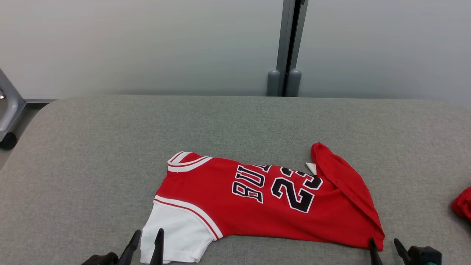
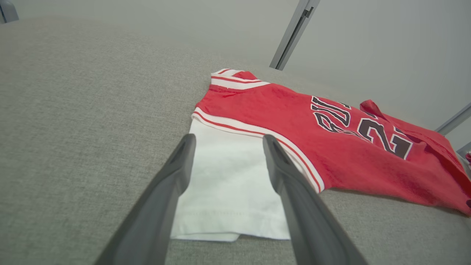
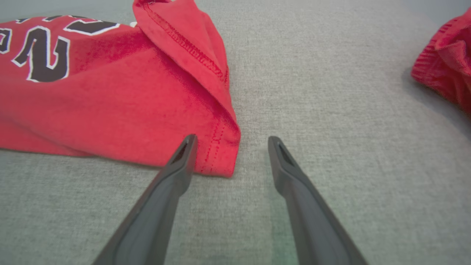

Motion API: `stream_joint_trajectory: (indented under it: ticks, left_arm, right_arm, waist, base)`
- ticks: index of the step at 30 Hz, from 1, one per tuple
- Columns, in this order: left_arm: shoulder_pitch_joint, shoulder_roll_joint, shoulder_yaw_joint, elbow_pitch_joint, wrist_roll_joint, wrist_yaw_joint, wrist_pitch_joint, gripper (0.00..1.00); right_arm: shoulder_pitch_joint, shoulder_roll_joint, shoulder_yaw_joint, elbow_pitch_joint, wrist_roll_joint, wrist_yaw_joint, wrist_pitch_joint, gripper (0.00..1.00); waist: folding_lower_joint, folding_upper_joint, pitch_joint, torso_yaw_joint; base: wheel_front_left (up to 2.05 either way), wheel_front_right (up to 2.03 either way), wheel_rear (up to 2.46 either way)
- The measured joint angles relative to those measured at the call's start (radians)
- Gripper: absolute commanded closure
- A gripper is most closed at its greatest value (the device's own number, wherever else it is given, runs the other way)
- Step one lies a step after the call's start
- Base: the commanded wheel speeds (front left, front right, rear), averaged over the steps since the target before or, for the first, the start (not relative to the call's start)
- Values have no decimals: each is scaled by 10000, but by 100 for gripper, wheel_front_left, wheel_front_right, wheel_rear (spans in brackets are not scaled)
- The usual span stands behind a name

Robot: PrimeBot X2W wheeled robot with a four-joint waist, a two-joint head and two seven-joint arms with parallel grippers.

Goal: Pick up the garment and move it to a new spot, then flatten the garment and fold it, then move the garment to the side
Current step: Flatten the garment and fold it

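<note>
The garment [image 1: 257,202] is a red jersey with black-and-white lettering and a white sleeve, lying sideways on the grey table [image 1: 92,147]. Its right end is folded back over itself in a red flap [image 1: 342,176]. My left gripper [image 1: 148,235] stands open at the white sleeve [image 2: 228,184], with nothing between its fingers. In the left wrist view the left gripper [image 2: 227,141] hovers over that sleeve. My right gripper [image 1: 383,243] is open at the garment's lower right corner [image 3: 220,154]. In the right wrist view the right gripper [image 3: 231,143] straddles that corner without holding it.
A second red cloth [image 1: 463,204] lies at the table's right edge, seen also in the right wrist view as a red cloth [image 3: 445,62]. A grey post [image 1: 287,48] stands behind the table against the pale wall. A grey frame with a castor [image 1: 8,110] sits at far left.
</note>
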Motion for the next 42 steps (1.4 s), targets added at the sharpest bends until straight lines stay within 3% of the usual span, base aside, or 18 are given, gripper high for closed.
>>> stream_joint_trajectory:
  ticks: [4, 5, 6, 7, 8, 9, 15, 27, 33, 39, 41, 42]
  left_arm:
    - [-79, 121, -146, -148, -38, 0, 0, 0]
    - [-99, 165, -176, -178, -82, 0, 0, 0]
    - [-116, 213, -196, -205, -105, 0, 0, 0]
    - [-122, 263, -213, -240, -121, 0, 0, 0]
    - [-122, 309, -222, -259, -159, 0, 0, 0]
    - [-122, 353, -224, -265, -196, 0, 0, 0]
    - [-115, 384, -134, -259, -263, 0, 0, 0]
    - [-77, 40, -245, -313, -205, 0, 0, 0]
    - [-429, 263, -685, -401, -408, 0, 2, 0]
    - [-951, 700, -1137, -504, -784, 0, 0, 0]
    - [-1044, 796, -1206, -546, -884, 0, 0, 0]
    - [-1050, 828, -1206, -554, -918, 0, 0, 0]
  right_arm:
    - [-328, -2, -48, 395, 155, 0, 2, 0]
    - [-402, -2, -4, 468, 174, 0, 0, 8]
    - [-453, -4, 63, 525, 188, 0, 0, 28]
    - [-516, -2, 140, 617, 249, 0, 2, 65]
    - [-559, 0, 211, 648, 261, 0, 0, 88]
    - [-593, 0, 276, 650, 322, 0, 2, 100]
    - [-602, -2, 368, -104, 560, 0, 0, 100]
    - [-779, -2, 1137, -2930, 982, 0, 2, 100]
    - [-2299, 0, 1018, -1941, 94, 0, 0, 100]
    - [-3495, 0, -249, -115, -1208, 0, 0, 100]
    - [-3685, 8, -894, 326, -1756, 2, 2, 0]
    - [-3741, 13, -1237, 481, -1954, 2, 2, 0]
  waist:
    - [0, 0, 157, 54]
    - [0, 0, 194, 68]
    - [0, 0, 233, 82]
    - [0, 0, 265, 94]
    - [1, 0, 290, 100]
    - [1, 0, 311, 96]
    - [0, 0, 293, -44]
    - [0, 0, 386, -493]
    - [0, 1, 780, -178]
    - [1, 1, 1337, 439]
    - [2, 2, 1537, 630]
    - [1, 3, 1624, 709]
  base:
    - [0, 0, 0]
    - [0, 0, 0]
    - [0, 0, 0]
    - [0, 0, 0]
    - [0, 0, 0]
    - [0, 0, 0]
    - [0, 0, 0]
    - [0, 0, 0]
    - [0, 0, 0]
    - [0, 0, 0]
    - [0, 0, 0]
    - [0, 0, 0]
